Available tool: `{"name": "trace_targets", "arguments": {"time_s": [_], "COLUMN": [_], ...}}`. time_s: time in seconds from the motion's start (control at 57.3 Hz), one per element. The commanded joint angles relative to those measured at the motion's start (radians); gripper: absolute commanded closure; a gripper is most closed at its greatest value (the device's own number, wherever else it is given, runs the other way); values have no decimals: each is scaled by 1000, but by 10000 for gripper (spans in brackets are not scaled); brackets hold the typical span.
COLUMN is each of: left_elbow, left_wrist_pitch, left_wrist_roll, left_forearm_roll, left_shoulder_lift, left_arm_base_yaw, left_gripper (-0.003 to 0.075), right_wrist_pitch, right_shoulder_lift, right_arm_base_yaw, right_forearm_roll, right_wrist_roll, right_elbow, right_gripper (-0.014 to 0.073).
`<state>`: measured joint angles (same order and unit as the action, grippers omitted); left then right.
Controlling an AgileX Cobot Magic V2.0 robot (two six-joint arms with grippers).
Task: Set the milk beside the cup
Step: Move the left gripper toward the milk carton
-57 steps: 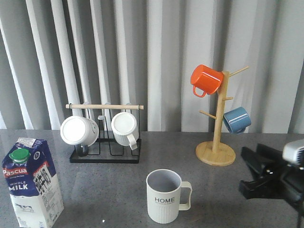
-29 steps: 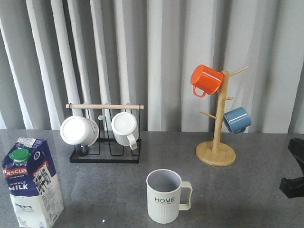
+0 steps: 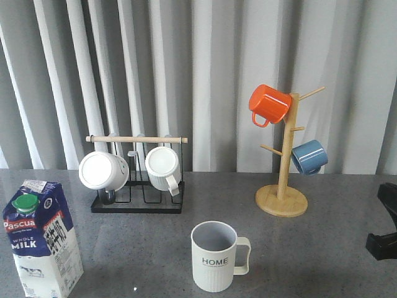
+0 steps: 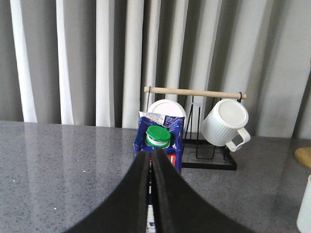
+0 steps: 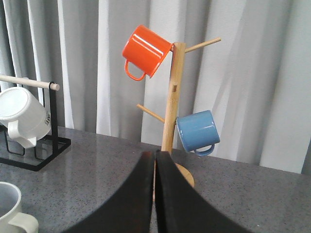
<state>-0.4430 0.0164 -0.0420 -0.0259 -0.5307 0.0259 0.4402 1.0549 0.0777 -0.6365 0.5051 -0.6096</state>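
The milk (image 3: 42, 239), a blue-and-white carton with a green cap, stands upright at the front left of the grey table. The cup (image 3: 214, 256), a cream ribbed mug marked "HOME", stands at the front centre, well apart from the milk. My left gripper (image 4: 151, 155) is shut and empty. It sits short of the milk (image 4: 158, 136) and lines up with its cap. My right gripper (image 5: 155, 154) is shut and empty and faces the mug tree. Only a black part of it (image 3: 386, 230) shows at the right edge of the front view. The cup's rim (image 5: 9, 208) shows in the right wrist view.
A black wire rack (image 3: 136, 205) with a wooden bar holds two plain white mugs (image 3: 103, 170) (image 3: 164, 166) behind the milk and the cup. A wooden mug tree (image 3: 284, 161) at the back right carries an orange mug (image 3: 268, 104) and a blue mug (image 3: 309, 156). Grey curtains hang behind.
My right gripper has drawn back to the right and is almost out of the front view. It has held still for the last half second. The milk and the cup have not moved.
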Motion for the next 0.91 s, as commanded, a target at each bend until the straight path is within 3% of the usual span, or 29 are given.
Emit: {"name": "trace_targets", "arguments": {"time_s": [0.0, 0.436, 0.663, 0.89], "left_elbow": [-35, -35, -35, -35], "left_wrist_pitch": [73, 87, 112, 77], "left_wrist_roll": [36, 42, -89, -113], "left_forearm_roll": [14, 13, 13, 13], "left_shoulder_lift": [-5, -6, -6, -6], "left_arm_base_yaw": [5, 5, 5, 5], "left_gripper": [727, 725, 716, 713], "right_wrist_pitch": [61, 61, 61, 59], "right_shoulder_lift": [-17, -17, -17, -17], "right_arm_base_yaw": [6, 6, 6, 6], "right_forearm_roll": [9, 9, 9, 9], "right_wrist_roll": [-7, -7, -8, -8], "right_elbow": [-28, -28, -28, -28], "right_gripper": [600, 600, 600, 600]}}
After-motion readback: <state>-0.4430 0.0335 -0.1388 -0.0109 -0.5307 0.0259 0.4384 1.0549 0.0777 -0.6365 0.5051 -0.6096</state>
